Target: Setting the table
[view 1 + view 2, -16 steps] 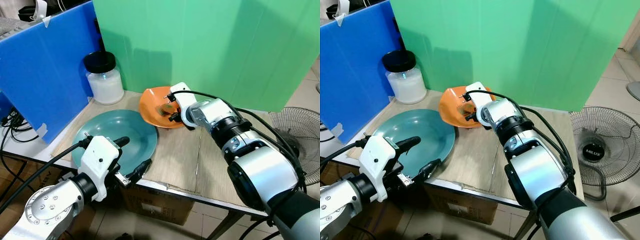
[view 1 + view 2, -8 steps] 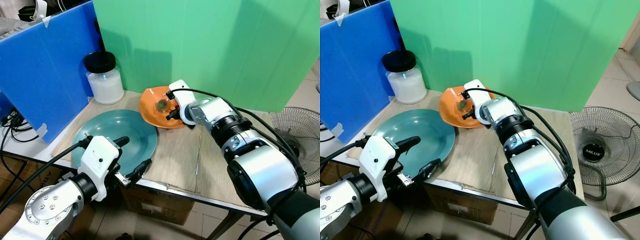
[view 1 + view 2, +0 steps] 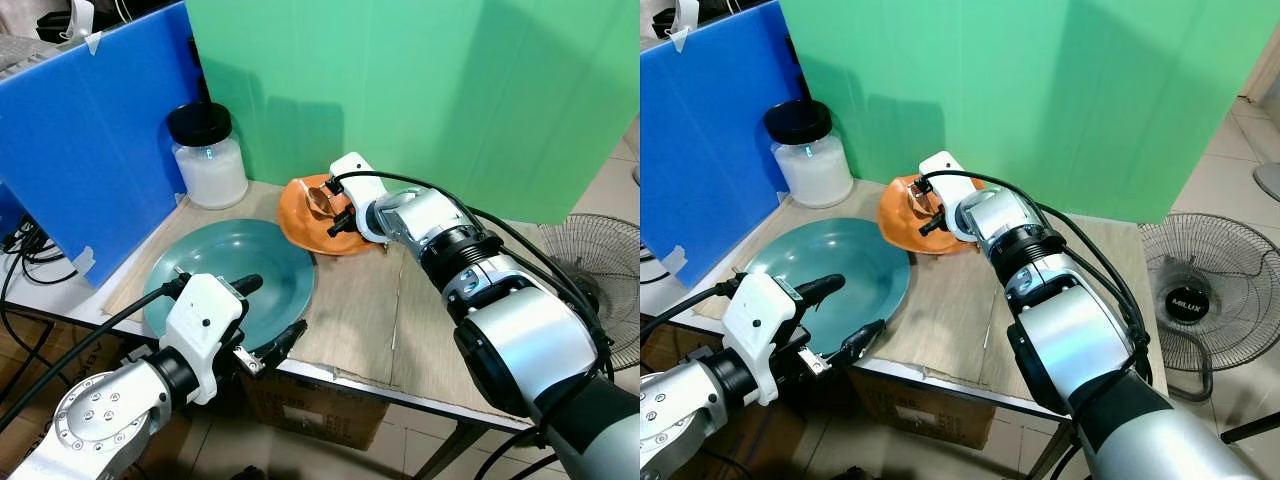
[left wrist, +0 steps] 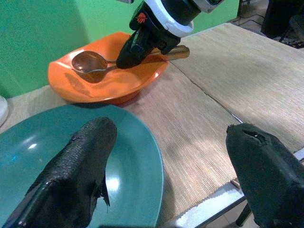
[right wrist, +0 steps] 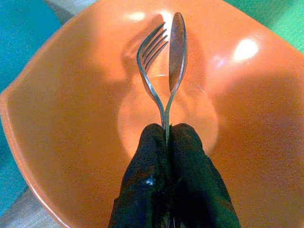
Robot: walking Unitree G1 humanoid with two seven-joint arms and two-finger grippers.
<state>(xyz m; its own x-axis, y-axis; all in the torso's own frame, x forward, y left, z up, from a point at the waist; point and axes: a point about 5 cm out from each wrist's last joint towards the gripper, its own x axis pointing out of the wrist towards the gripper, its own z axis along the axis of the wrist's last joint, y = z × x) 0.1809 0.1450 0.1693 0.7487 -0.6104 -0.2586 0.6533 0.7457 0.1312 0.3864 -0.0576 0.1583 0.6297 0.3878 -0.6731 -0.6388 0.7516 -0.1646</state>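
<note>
Since a second ago your right gripper [image 5: 166,137] has lifted the fork [image 5: 149,71] and spoon [image 5: 175,47] up out of the hollow of the orange bowl [image 3: 305,225], and the gripper now sits a little higher and closer to the bowl's far rim; your left arm has hardly shifted. Nearest you, the left gripper [image 3: 262,318] hangs at the table's front edge with its two black fingers [image 4: 71,175] spread wide apart, grasping nothing, one finger over the near rim of the teal plate [image 3: 215,260] and the other out past the table edge. The plate lies flat on the wooden table [image 3: 360,310], and its far right rim runs just beside the bowl. Beyond it, the right gripper's fingers are clenched together on the handles of the fork and spoon, which you hold as a pair above the bowl's inside, the fork's tines and the spoon's head fanning apart past the fingertips. Behind the plate, a jar [image 3: 208,157] of white contents with a black lid stands against the blue board [image 3: 90,130], and the green board [image 3: 420,90] closes off the back.
</note>
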